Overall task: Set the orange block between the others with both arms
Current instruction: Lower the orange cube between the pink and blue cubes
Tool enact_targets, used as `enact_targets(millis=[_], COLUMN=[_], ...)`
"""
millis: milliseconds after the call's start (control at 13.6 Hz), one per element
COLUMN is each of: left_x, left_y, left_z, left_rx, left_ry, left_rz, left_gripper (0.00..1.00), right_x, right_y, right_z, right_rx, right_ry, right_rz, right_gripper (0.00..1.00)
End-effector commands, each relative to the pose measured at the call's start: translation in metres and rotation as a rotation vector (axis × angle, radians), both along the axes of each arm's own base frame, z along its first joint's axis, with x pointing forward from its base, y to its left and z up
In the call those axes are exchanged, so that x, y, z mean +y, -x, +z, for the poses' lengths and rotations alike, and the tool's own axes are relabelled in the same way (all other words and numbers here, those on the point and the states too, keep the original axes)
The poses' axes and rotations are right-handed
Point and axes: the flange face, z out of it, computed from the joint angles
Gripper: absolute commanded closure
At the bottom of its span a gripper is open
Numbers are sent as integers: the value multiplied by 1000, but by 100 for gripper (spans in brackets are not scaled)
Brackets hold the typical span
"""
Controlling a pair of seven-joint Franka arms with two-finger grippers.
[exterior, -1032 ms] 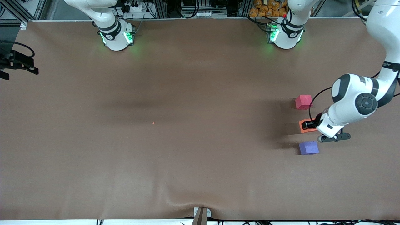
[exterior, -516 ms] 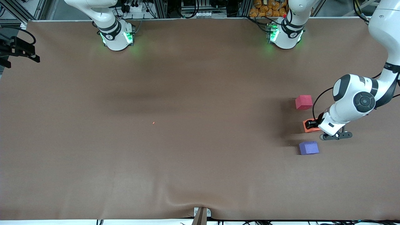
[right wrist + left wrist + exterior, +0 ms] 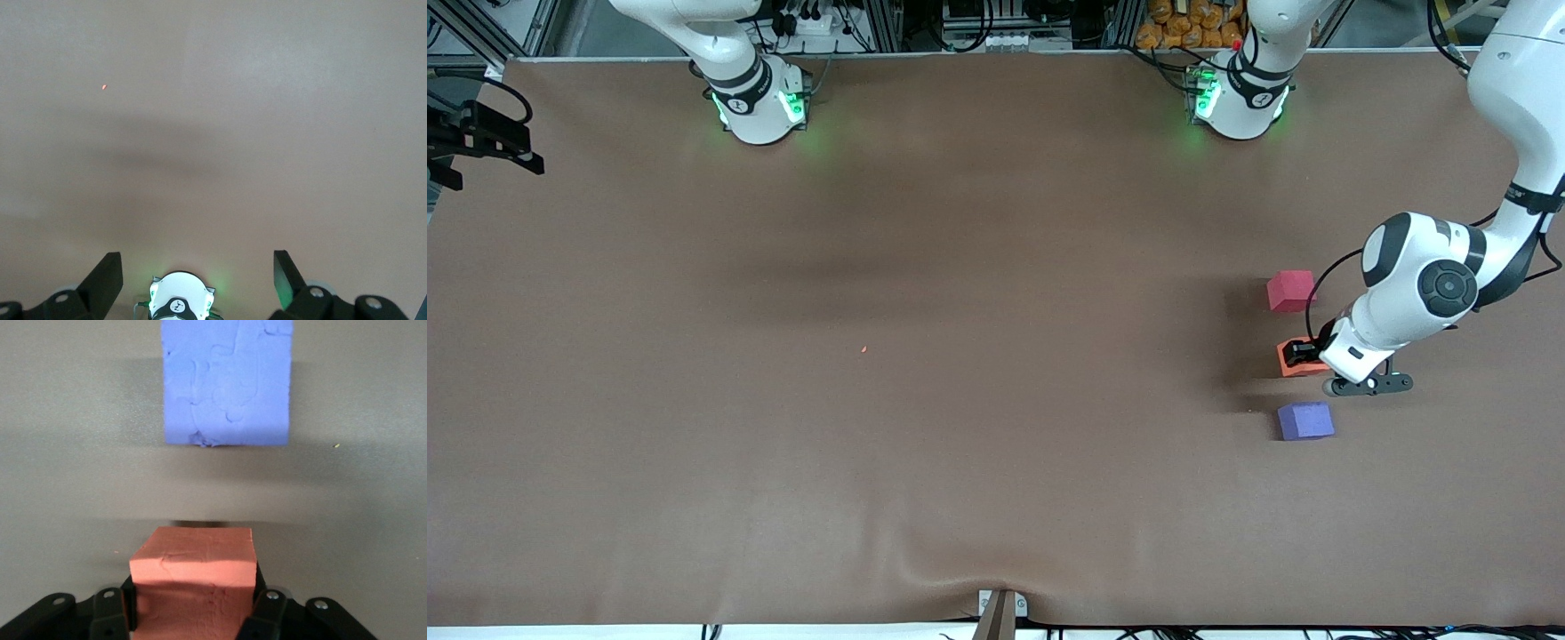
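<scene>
My left gripper [image 3: 1303,356] is shut on the orange block [image 3: 1288,360], low over the brown table near the left arm's end. The block hangs in the gap between the pinkish-red cube [image 3: 1290,291], which lies farther from the front camera, and the purple-blue cube [image 3: 1305,420], which lies nearer. In the left wrist view the orange block [image 3: 193,577] fills the left gripper [image 3: 193,617], its black fingers pressed on both sides, and the purple-blue cube [image 3: 227,383] lies ahead. I cannot tell whether the block touches the table. My right gripper [image 3: 480,147] waits open at the right arm's end, open also in its wrist view [image 3: 197,265].
The right arm's green-lit base [image 3: 760,107] and the left arm's base [image 3: 1236,102] stand along the table's back edge. A tiny orange speck [image 3: 864,349] lies mid-table. The brown cloth [image 3: 960,444] bulges at a clamp [image 3: 1000,609] on the front edge.
The left gripper with the orange block shifted slightly sideways and back between the two cubes. The right gripper drew back toward the table's corner at its own end.
</scene>
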Motion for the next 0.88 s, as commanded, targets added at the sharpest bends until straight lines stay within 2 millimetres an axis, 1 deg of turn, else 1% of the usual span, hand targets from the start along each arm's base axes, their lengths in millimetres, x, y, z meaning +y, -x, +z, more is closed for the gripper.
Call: enact_targets(millis=[0,147,295,590,664,737,811], left_x=[1,6,12,11,11,9,6], left_y=[3,4,5,5,4,3,2], left_z=[-8,-21,-28,-28,-28,-27,-26], left_rx=[-24,-25,-22,-22,-23,-26,-28], left_ry=[4,8,0,0,-1,0,0], left_rz=[0,-7,-14,-14,-14,-11,17], left_gripper=[100,100,100,100,92,68,20], right_x=[-1,-2,-5,-5,-5,-5,-5], right_y=[7,6,4,3,3,2,1], right_z=[4,2,0,-2,-3,-3,-5], right_rx=[-7,-5,-5,0,1,3,3], right_ry=[13,15,15,15,15,16,16], right_rz=[10,9,4,-1,-2,-4,-4], right_gripper=[0,0,0,0,0,0,0])
